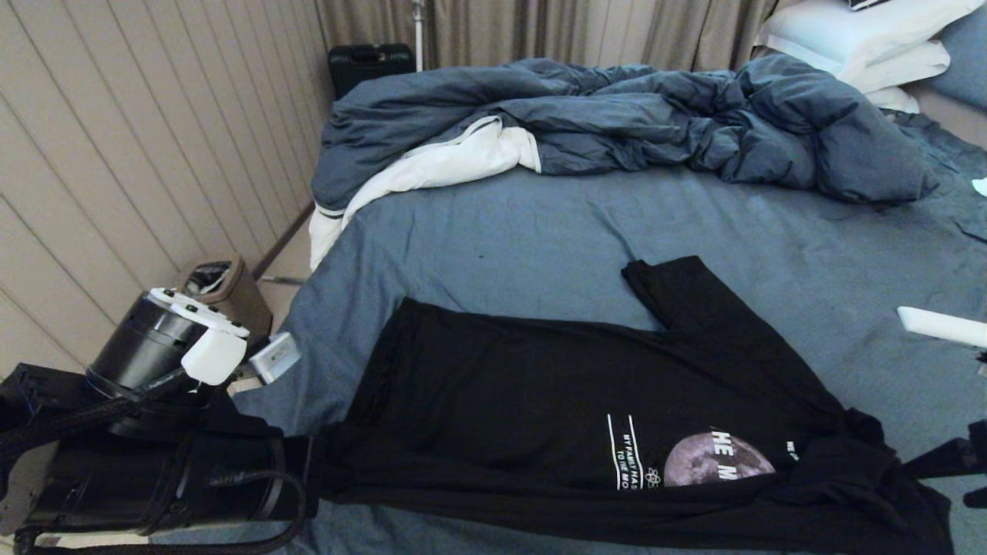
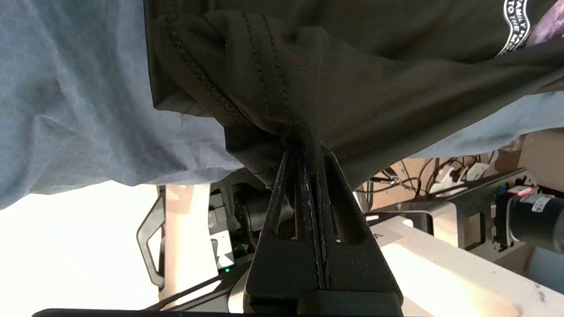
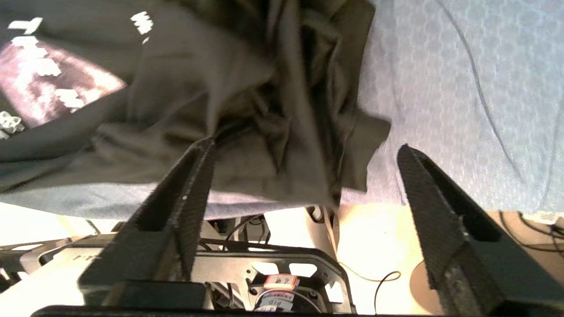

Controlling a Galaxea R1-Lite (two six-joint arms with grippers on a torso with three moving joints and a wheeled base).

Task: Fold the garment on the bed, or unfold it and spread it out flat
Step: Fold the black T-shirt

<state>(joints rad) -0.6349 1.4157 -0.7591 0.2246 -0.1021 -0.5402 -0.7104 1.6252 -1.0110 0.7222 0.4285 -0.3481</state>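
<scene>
Partly folded, the garment hangs pinched in left jaws; right jaws spread.

A broad stretch of bare sheet on the bed lay open between the garment and the heaped duvet, giving room to pass. The duvet blocked the far side, and pillows crowded the far right corner. A small bin stood by the wall left of the bed.
</scene>
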